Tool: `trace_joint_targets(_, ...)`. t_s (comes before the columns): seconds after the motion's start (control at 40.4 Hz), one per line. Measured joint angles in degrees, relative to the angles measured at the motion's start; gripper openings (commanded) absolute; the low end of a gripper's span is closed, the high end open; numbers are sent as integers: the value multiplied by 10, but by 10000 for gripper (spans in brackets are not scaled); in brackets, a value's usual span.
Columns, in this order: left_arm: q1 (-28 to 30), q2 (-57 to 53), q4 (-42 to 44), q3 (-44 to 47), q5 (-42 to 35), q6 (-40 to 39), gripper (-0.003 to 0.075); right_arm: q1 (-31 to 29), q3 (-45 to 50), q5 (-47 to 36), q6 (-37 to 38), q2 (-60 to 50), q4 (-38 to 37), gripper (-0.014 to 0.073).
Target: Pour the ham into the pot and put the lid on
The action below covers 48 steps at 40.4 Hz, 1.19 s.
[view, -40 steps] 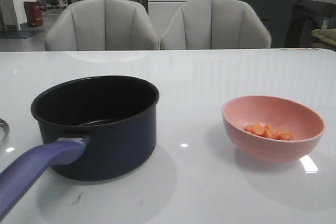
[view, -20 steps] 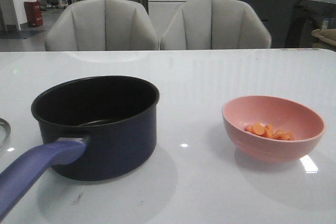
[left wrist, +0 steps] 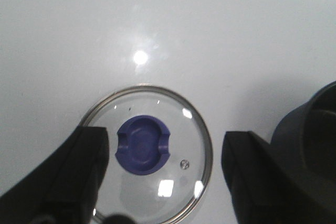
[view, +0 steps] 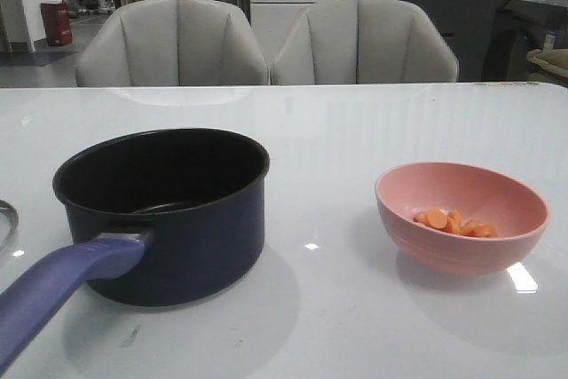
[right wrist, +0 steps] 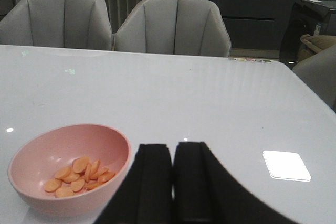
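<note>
The dark navy pot (view: pixel 164 210) stands on the white table at the left of the front view, its periwinkle handle (view: pixel 58 286) pointing toward the camera; part of it (left wrist: pixel 315 145) shows in the left wrist view. Orange ham slices (view: pixel 454 223) lie in a pink bowl (view: pixel 461 215) at the right, seen too in the right wrist view as ham (right wrist: pixel 79 174) in the bowl (right wrist: pixel 68 166). The glass lid (left wrist: pixel 152 182) with its blue knob (left wrist: pixel 143 144) lies flat under my left gripper (left wrist: pixel 163 166), which hangs open above it, fingers either side. My right gripper (right wrist: pixel 173 153) is mostly closed beside the bowl.
Two grey chairs (view: pixel 266 42) stand behind the table's far edge. A sliver of the lid's rim (view: pixel 5 219) shows at the left edge of the front view. Neither gripper appears in the front view.
</note>
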Motion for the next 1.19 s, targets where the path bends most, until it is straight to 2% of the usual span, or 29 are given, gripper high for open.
trace_joint_targets(0.223,-77,-190,14,134,-110,3,482,0,0,0,0,0,0,162)
trace_joint_targets(0.446,-109,-319,40,241,-214,3,482,0,0,0,0,0,0,162)
trace_joint_targets(0.594,-109,-376,37,291,-291,4,482,0,0,0,0,0,0,162)
trace_joint_targets(0.892,-109,-464,29,333,-342,4,482,0,0,-2,0,0,0,162)
trace_joint_targets(1.189,-109,-465,28,350,-383,4,482,0,-10,-83,24,0,8,162)
